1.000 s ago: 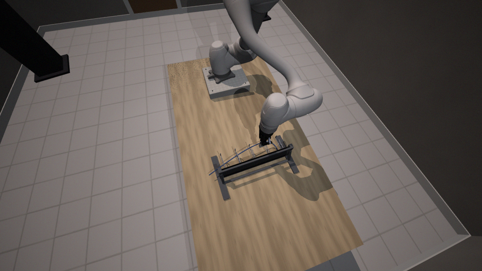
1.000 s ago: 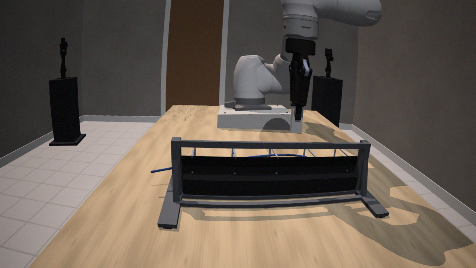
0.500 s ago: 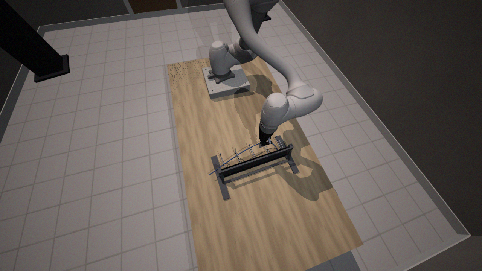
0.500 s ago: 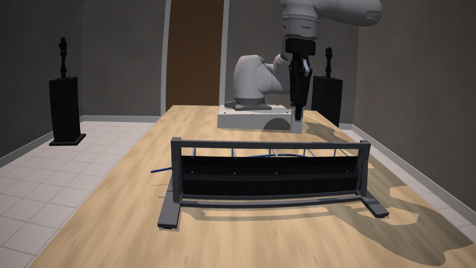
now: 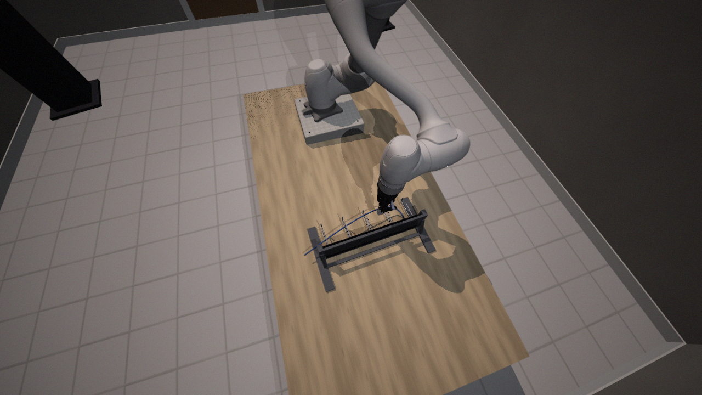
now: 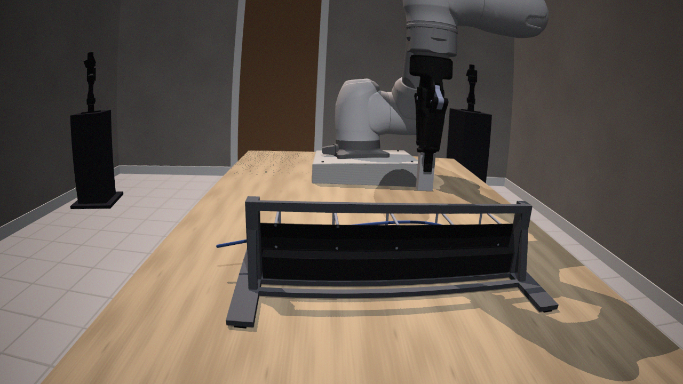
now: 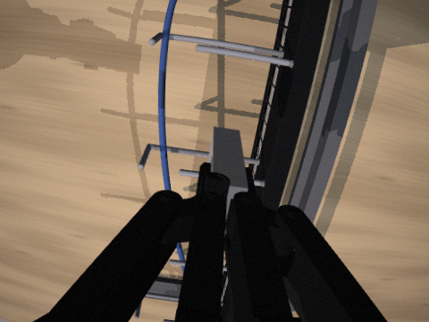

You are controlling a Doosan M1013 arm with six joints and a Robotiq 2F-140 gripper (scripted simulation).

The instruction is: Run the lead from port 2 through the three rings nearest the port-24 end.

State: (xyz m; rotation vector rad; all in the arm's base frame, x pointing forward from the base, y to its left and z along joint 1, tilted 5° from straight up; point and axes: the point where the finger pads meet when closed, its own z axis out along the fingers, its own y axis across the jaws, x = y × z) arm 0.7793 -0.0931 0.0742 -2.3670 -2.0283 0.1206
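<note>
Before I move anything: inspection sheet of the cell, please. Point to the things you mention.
Surface: wood-grain table (image 5: 353, 314) (image 6: 295, 348), shadows across it.
Job's things: rack (image 5: 323, 282) (image 6: 242, 305) upright on the table, black back panel (image 6: 382, 267) facing the exterior view; port numbers not readable.
Clutter: nothing seen.
Gripper: shut (image 5: 385, 211) (image 6: 425, 190) (image 7: 228, 130), above the cable manager's rings (image 7: 241, 55).
Cables: blue lead (image 5: 338, 230) (image 6: 231, 244) (image 7: 162, 89), one end sticking out past the rack.
Surroundings: tiled floor (image 5: 147, 220) (image 6: 157, 191), two black pedestals (image 6: 93, 157) (image 6: 470, 143), brown door (image 6: 279, 76).

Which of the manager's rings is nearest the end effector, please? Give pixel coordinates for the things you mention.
The fourth ring (image 5: 389, 219) (image 6: 446, 218) (image 7: 183, 151) from the left in the top view: the closed end effector (image 5: 386, 211) (image 6: 425, 186) (image 7: 222, 148) is right by it, the others further along.
</note>
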